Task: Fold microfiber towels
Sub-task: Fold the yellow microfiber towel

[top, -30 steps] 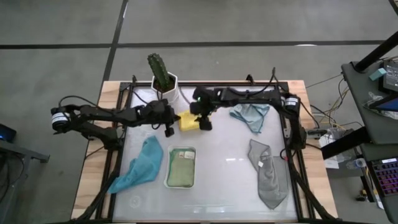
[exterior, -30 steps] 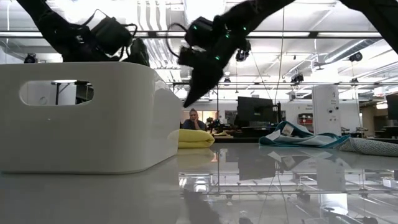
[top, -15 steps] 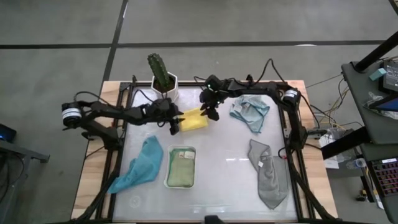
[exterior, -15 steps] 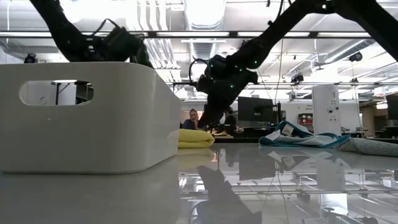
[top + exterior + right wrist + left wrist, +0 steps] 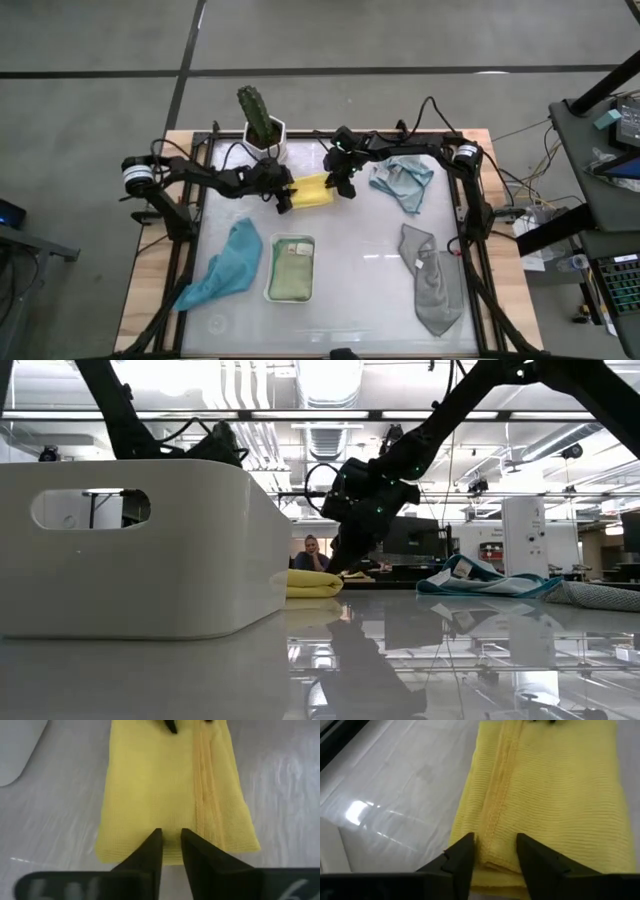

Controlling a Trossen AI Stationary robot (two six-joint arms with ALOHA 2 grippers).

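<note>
Both arms have dropped onto the yellow towel [image 5: 313, 190] since a second ago, one at each end.

From the top camera: it lies folded at the back of the table [image 5: 360, 290], near the cactus pot [image 5: 268, 134]. Left gripper [image 5: 285, 200] sits at its one end, right gripper [image 5: 347, 186] at the other.

Table-level: it's a soft low lump [image 5: 312, 583] beside the white tray [image 5: 140, 545], right gripper [image 5: 350, 555] just above it.

Left wrist cam: fingers [image 5: 462, 860] spread, straddling the stitched hem, not pinching yet.

Right wrist cam: fingers [image 5: 152, 851] nearly together at the folded edge; can't tell if they've caught cloth.

My guess: light, floppy, grippy microfiber. I'd pinch through all the layers at the hemmed corners, otherwise the fold slides open.
</note>
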